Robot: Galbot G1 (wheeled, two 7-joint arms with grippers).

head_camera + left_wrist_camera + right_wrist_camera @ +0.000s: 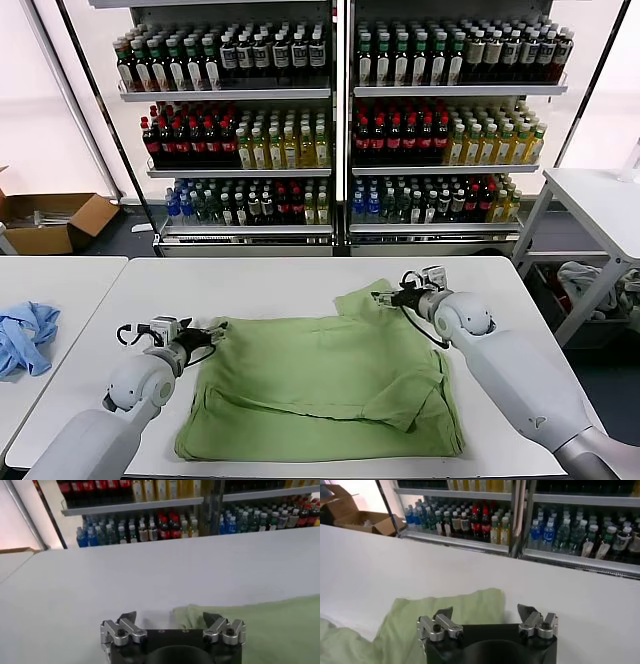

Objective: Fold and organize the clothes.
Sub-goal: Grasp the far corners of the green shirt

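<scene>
**poster1:** Fingers [129, 621] on the left gripper [172, 622] are spread wide, nothing is pinched between them. A corner of the light green polo shirt [330, 385] is seen lying just past the gap between the tips, slightly toward one finger, flat on the white table [280, 285].

**poster2:** Same story on the right gripper [485, 616]: fingers [527, 615] parted fully, nothing gripped. A sleeve of the shirt is spread out just ahead of one fingertip and runs under it; bare tabletop is seen ahead of the other fingertip.

**poster1:** From the head view the shirt is laid mostly flat across the middle of the table, with one side folded over onto the body. Both grippers are placed at its far edge, left one at the left corner, right one at the sleeve that sticks out. Whether cloth is actually touched by the tips can't be told.

**poster2:** Well away from the left fingers, on a separate table, a crumpled light blue garment [25, 338] is seen. Beyond both sets of fingertips, shelves of bottled drinks [340, 120] are lined up, and a cardboard box [55, 220] is parked on the floor off to the left.
</scene>
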